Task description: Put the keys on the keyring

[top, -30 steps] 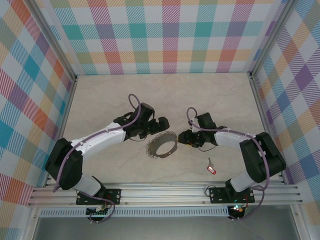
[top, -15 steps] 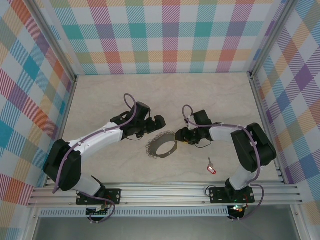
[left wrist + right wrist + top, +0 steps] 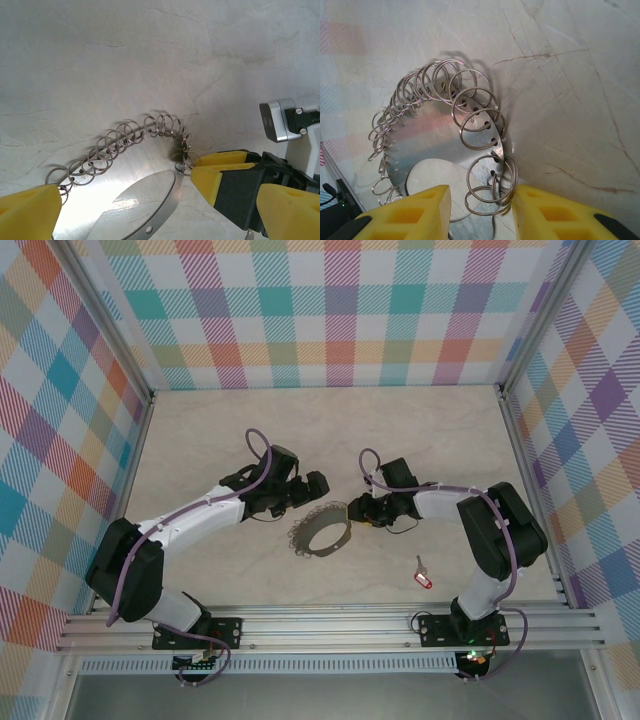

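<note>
Step in hand, as judged: securing the ring. Left gripper (image 3: 320, 488) stands wide open and empty, just beside the keyring (image 3: 322, 549). The ring lies mid-table between the arms, a grey band fringed with wire loops. Right gripper (image 3: 481, 200) sits part-open astride its rim, unclamped. Next need: a firm grip, then fetch the red-headed key (image 3: 423, 579), well apart near the right base
</note>
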`<state>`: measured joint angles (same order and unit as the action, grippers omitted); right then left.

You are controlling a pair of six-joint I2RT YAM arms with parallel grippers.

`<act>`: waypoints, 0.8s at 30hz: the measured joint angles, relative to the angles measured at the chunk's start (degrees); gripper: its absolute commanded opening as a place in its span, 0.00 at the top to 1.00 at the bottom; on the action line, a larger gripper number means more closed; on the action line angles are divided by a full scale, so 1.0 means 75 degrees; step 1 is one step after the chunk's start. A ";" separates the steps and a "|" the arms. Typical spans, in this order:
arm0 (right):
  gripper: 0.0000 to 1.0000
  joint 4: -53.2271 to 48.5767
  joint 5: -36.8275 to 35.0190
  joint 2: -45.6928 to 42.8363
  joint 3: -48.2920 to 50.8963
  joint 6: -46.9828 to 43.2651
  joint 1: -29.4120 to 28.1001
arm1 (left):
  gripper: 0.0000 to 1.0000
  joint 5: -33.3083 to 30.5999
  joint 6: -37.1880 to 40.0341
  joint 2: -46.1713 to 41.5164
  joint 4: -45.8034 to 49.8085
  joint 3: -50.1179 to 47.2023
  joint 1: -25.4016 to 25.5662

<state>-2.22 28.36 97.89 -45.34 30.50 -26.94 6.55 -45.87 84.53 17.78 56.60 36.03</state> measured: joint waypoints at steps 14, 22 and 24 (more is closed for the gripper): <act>0.78 -0.0058 -0.0032 0.0000 0.0003 -0.0050 -0.0248 | 0.00 0.0000 0.0000 -0.0198 -0.0017 -0.0271 -0.0047; 0.66 -0.0087 -0.0117 0.0000 0.0050 -0.0064 -0.0277 | 0.00 0.0000 -0.0119 -0.0542 -0.0020 -0.0708 -0.0047; 0.59 -0.0111 -0.0169 -0.0009 0.0055 -0.0087 -0.0277 | 0.00 0.0000 -0.0157 -0.0554 -0.0026 -0.0851 -0.0047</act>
<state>-3.05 27.09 97.82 -44.93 29.85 -29.02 6.55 -47.05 80.38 17.58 50.22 35.68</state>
